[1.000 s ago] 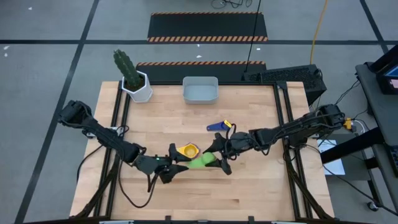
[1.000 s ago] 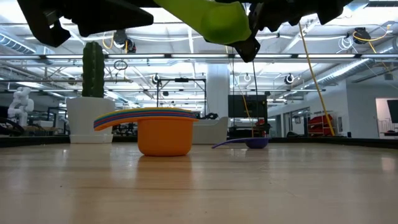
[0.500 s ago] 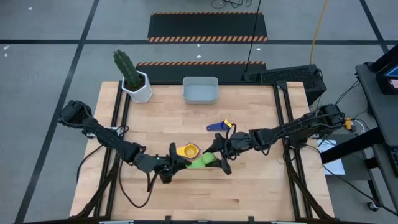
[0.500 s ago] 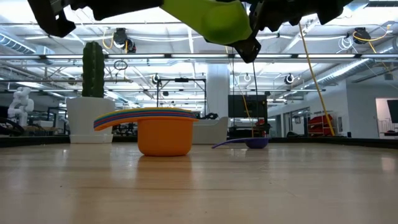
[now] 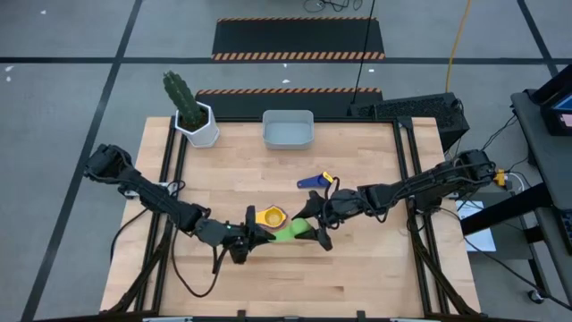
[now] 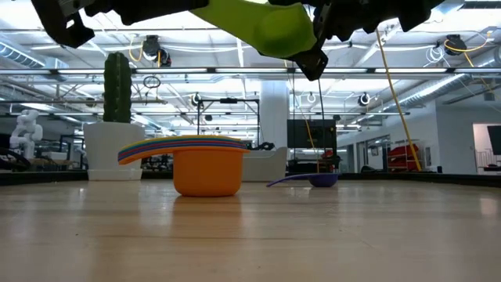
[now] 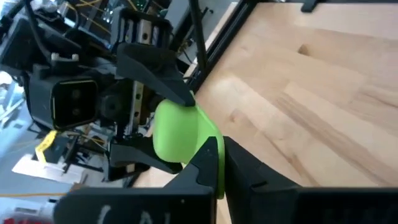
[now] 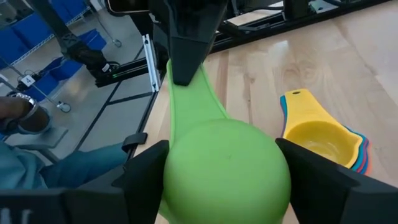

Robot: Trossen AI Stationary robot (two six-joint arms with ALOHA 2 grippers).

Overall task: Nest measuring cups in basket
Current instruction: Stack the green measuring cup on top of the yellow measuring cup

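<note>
Change since a second ago: the left gripper [image 5: 256,234] has closed its fingers on the handle of the green measuring cup [image 5: 288,232]; before, those fingers stood apart just beside the handle.
Unchanged: the green cup hangs at the same spot above the bench [image 5: 357,277], and the stack, the loose cup and the basket lie where they were.
Left gripper: pinched narrow on the flat green handle; the left wrist view shows its two dark fingers [image 7: 205,168] pressed together with the handle between them.
Right gripper: right gripper [image 5: 313,233] spread wide around the bowl of the green cup, one finger on each side of it, seen in the right wrist view [image 8: 227,171].
Green cup: in the air between the two grippers, near the front middle of the bench, clear of the wood; the low view shows it high above the surface [image 6: 266,27].
Stack of cups: stack of nested cups [image 5: 269,216] on the bench just behind the green one, yellow cup on top, orange bowl at the bottom [image 6: 207,172], coloured handles fanned out on one side.
Loose cup: dark blue cup [image 5: 312,182] lying alone on the bench, between the stack and the basket.
Basket: basket [image 5: 288,139] at the far edge of the bench, well apart from the cups; nothing shows inside it.
Cactus pot: white pot with a cactus [image 5: 197,125] at the far left corner, beside the basket.
</note>
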